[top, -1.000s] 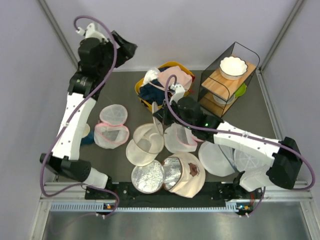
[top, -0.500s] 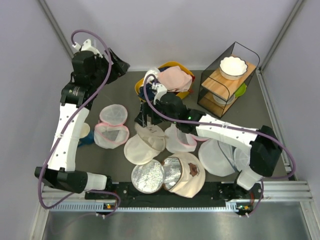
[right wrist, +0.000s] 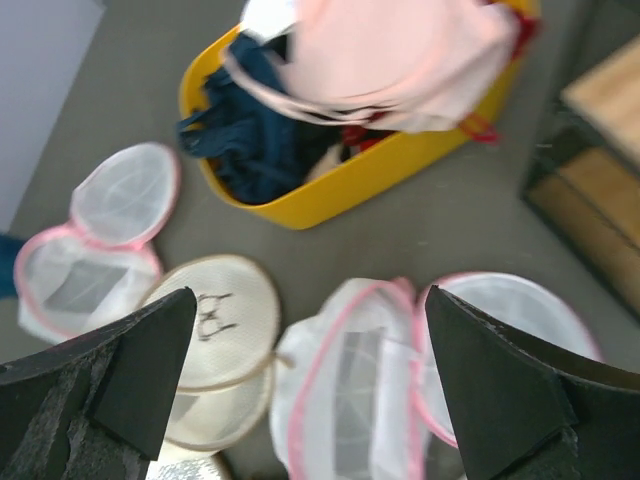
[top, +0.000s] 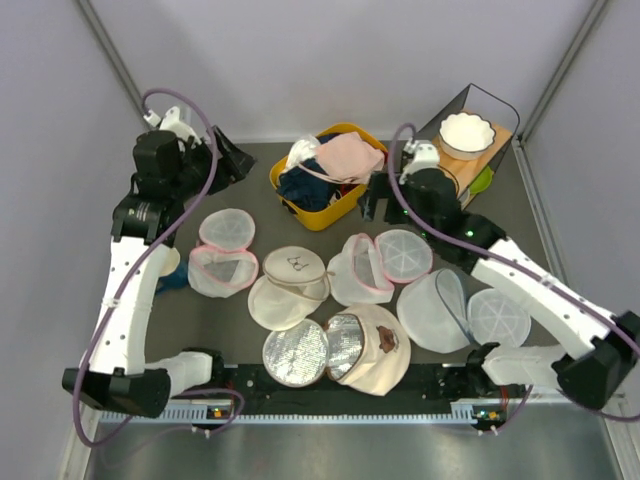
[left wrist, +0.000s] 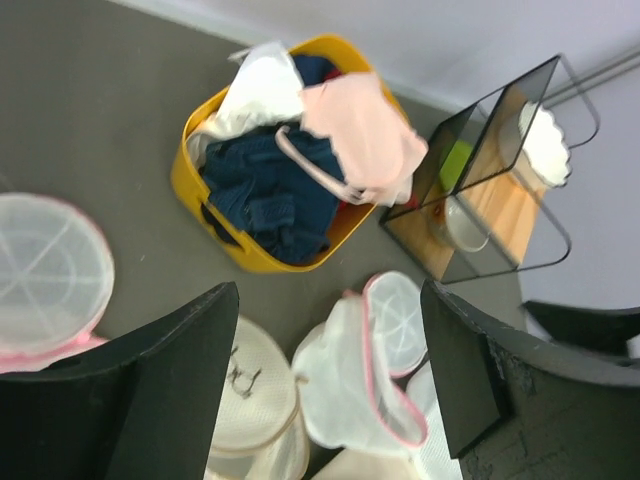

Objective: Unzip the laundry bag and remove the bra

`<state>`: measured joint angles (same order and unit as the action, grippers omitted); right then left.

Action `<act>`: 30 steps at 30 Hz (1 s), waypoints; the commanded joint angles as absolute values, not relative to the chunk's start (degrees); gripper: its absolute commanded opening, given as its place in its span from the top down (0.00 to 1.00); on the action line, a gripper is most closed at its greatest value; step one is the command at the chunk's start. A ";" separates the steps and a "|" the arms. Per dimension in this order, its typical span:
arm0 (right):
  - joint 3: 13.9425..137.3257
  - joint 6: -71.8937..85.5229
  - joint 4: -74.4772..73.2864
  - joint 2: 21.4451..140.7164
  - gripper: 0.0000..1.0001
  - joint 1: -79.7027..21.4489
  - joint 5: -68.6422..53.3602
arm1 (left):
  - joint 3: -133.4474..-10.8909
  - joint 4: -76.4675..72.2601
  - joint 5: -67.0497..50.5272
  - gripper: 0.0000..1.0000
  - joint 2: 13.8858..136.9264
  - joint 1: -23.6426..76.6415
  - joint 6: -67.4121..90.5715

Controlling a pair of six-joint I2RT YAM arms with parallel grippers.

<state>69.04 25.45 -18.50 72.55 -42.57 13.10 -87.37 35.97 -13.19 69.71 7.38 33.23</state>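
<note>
The cream laundry bag [top: 292, 268] lies mid-table with its flat face up, black mark showing; it also appears in the left wrist view [left wrist: 250, 385] and the right wrist view [right wrist: 215, 320]. The pale pink bra [top: 350, 155] is draped over clothes in the yellow basket [top: 318, 212], and is visible from both wrists [left wrist: 365, 130] [right wrist: 400, 50]. My right gripper [top: 372, 200] hangs open and empty just right of the basket, its jaws [right wrist: 310, 300] wide apart above the table. My left gripper [top: 228, 160] is raised at the back left, open [left wrist: 328, 330], holding nothing.
Pink-trimmed mesh bags lie left [top: 225, 255] and right [top: 375, 265] of the laundry bag. White mesh discs [top: 440, 310], silver discs [top: 298, 352] and a cream bag [top: 380, 350] lie near the front. A wire rack [top: 455, 165] with a white bowl stands at the back right.
My right gripper has opened and swung from over the laundry bag to the right of the basket. The bag's flat face now lies up. The left arm drew slightly left.
</note>
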 commanded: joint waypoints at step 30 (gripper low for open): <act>60.29 26.45 -37.44 51.95 0.01 -41.13 31.73 | -62.75 34.37 -13.00 0.21 56.69 6.33 31.11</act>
<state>60.25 24.95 -37.76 54.94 -40.88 30.81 -63.70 37.74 -10.83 56.18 6.72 29.89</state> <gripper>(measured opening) 0.987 0.796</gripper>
